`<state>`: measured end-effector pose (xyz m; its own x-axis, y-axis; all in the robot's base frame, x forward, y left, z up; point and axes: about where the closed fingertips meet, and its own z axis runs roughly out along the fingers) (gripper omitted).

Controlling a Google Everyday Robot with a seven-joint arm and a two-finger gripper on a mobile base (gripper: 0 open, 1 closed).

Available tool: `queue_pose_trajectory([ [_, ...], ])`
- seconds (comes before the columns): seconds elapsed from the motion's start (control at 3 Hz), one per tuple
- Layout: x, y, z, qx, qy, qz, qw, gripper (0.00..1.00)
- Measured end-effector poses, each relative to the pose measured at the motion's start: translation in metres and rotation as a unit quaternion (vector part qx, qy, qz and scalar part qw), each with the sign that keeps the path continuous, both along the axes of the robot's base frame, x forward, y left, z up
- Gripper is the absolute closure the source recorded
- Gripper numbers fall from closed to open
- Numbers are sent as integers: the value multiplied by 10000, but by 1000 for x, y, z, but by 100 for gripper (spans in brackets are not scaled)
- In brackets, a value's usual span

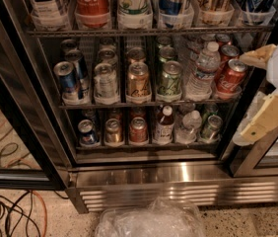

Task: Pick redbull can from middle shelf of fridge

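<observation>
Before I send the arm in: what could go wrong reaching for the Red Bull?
The gripper hangs at the far right, while the Red Bull can stands far left on the middle shelf, so crossing over may clip the water bottle. The cans stand close together; grabbing could knock the pale can beside it.

"Coca-Cola" on red bottle [92,3]

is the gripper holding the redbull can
No, the redbull can stands at the left of the middle shelf; the gripper hangs open and empty at the right.
</observation>
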<state>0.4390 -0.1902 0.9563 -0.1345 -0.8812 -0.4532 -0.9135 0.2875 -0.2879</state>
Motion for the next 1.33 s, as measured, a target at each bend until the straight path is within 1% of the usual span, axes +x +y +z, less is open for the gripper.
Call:
queue_pose_trajectory([
  [0.33, 2, 16, -13, 165, -136, 61, 9998, 0],
  [0.67, 6, 29, -31, 465, -253, 79, 9986, 0],
  [1.0, 9, 39, -42, 1023, -477, 78, 9936, 0],
  [1.33, 9, 39, -42, 1023, -477, 78, 9936, 0],
])
